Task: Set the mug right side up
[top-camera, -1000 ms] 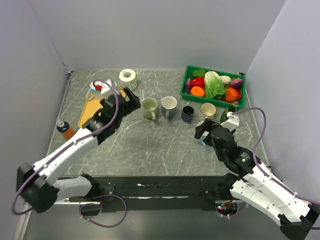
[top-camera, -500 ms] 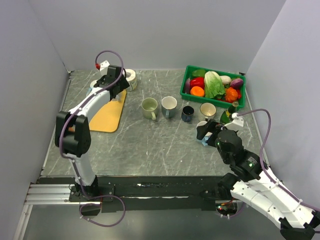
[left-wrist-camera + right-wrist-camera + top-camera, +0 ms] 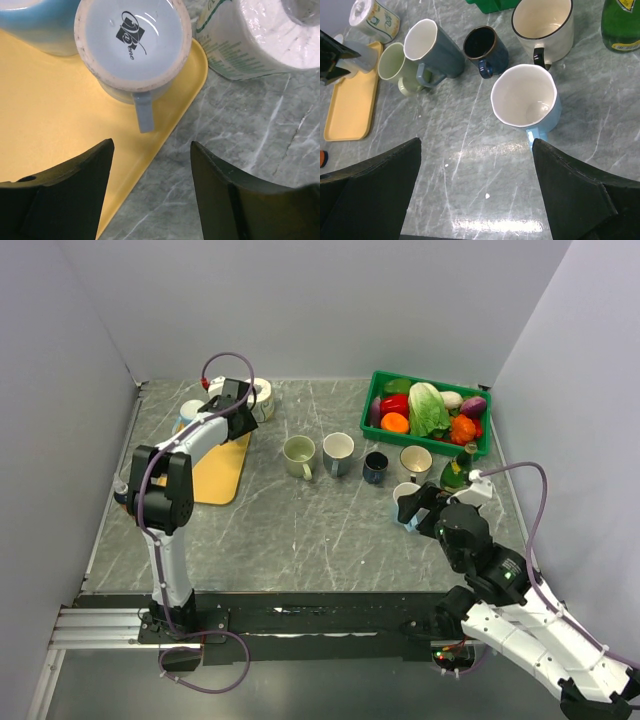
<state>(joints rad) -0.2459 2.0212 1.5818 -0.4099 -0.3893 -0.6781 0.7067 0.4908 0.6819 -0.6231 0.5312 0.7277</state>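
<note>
Mug: the pale blue mug (image 3: 132,42) stands upside down, base up with a printed mark on it, at the far left of the counter (image 3: 330,530).
Mug's seat: it rests on a yellow tray (image 3: 50,125), close to the tray's rounded corner, with its handle pointing toward the tray's edge.
Left end effector (image 3: 151,147): hovers just over the mug's handle with its two fingers apart; nothing is held or touched.
Beside the mug: a second pale blue cup (image 3: 35,25) sits against it on the tray, only partly in view.
Paper roll (image 3: 260,40): upright on the counter, just off the tray's corner and near the mug.
Row of mugs: well to the right of the tray, all mouth up, stand a green mug (image 3: 298,455), a grey-blue mug (image 3: 338,452), a dark mug (image 3: 375,466) and a cream mug (image 3: 415,461).
Right end effector (image 3: 476,144): fingers spread wide, empty, hanging on the near side of an upright light blue mug (image 3: 525,97).
Bottle: a green bottle (image 3: 620,25) stands to the right of the cream mug.
Crate: a green crate (image 3: 378,390) of vegetables sits at the far right.
</note>
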